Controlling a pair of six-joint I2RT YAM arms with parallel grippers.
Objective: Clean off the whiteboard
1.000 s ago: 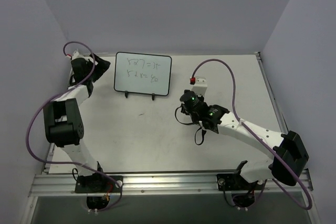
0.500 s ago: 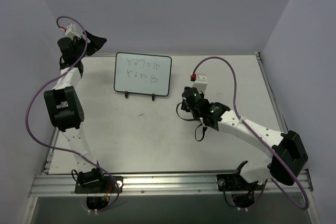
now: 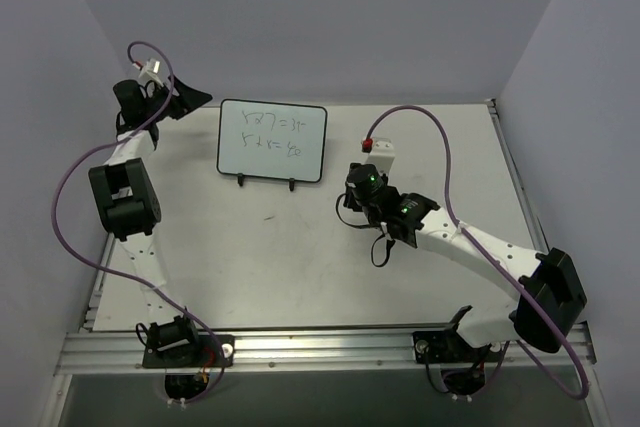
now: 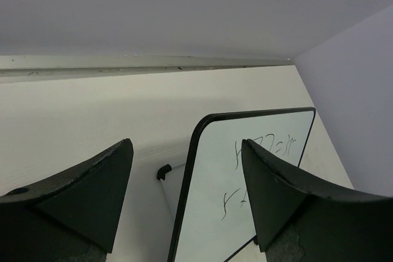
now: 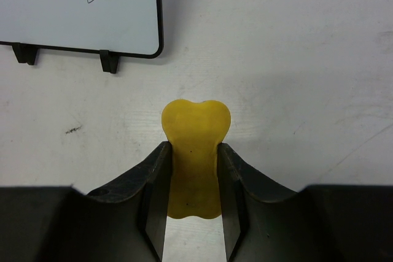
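- One whiteboard, white with a thin black rounded frame, two small feet and dark scribbles, stands toward the table's far side.
- Right gripper pinches a soft yellow eraser, squashed narrow.
- Left gripper gapes empty, with wedge-shaped black fingers.

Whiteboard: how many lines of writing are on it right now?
2. The upper line runs across the top half of the whiteboard. The lower line sits just beneath it. The whole face shows from above, so none look hidden.
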